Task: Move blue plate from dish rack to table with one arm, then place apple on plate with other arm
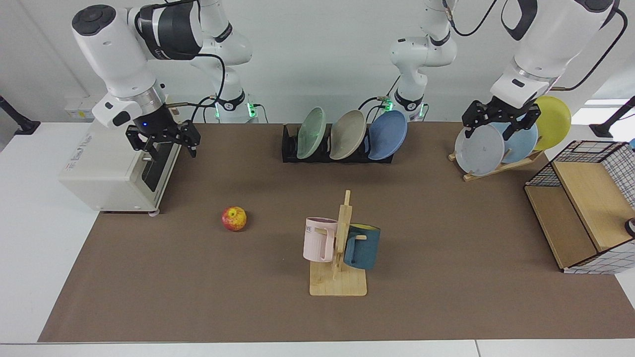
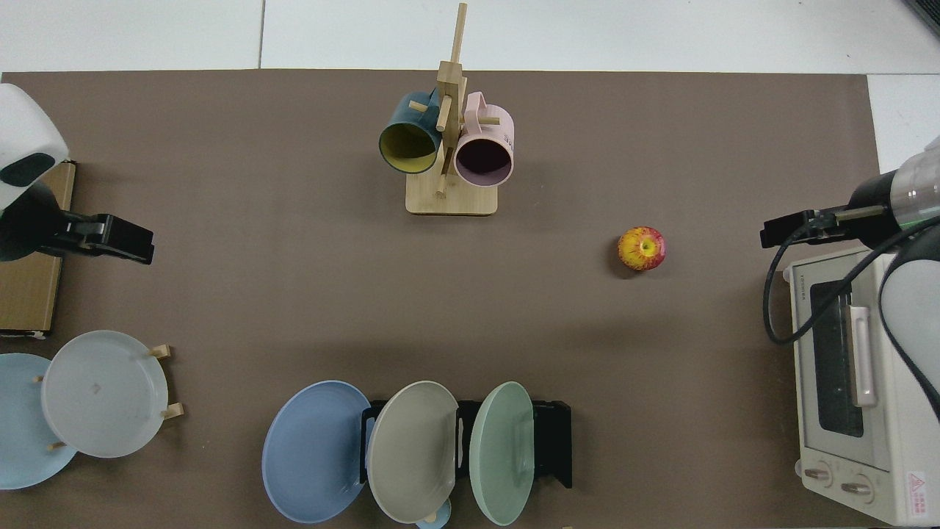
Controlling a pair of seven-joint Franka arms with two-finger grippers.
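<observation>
The table (image 1: pixel 30 238) is white, with a brown mat (image 1: pixel 198 287) over most of it. In the facing view, the right arm (image 1: pixel 124 59) reaches over the mat's far left corner and the left arm (image 1: pixel 540 44) over its far right corner.

A cream toaster oven (image 1: pixel 109 173) sits at the mat's far left corner, partly off it. A wire and wood shelf (image 1: pixel 585 208) stands on the mat's right edge.

The black dish rack (image 1: pixel 292 148) stands at the middle of the mat's far edge. It holds three tilted plates in a row: a green plate (image 1: pixel 311 133), a beige plate (image 1: pixel 347 134) and the blue plate (image 1: pixel 388 134) at the end nearer the left arm.

A wooden plate stand (image 1: pixel 496 166) near the far right corner carries a grey plate (image 1: pixel 478 149), a pale blue plate (image 1: pixel 521 144) and a yellow plate (image 1: pixel 553 121).

A wooden mug stand (image 1: pixel 340 277) stands at the mat's middle, toward the near edge, between the apple and the right side of the mat. A pink mug (image 1: pixel 320 239) and a dark teal mug (image 1: pixel 363 245) hang from it.

The right gripper (image 1: pixel 166 146) hangs beside the oven's top, fingers spread apart and holding nothing. The left gripper (image 1: pixel 496 126) hovers in front of the wooden plate stand's plates, fingers spread as well, gripping nothing.

The apple (image 1: pixel 234 218) lies on the mat left of the mug stand, near the oven, with bare mat all around it.
</observation>
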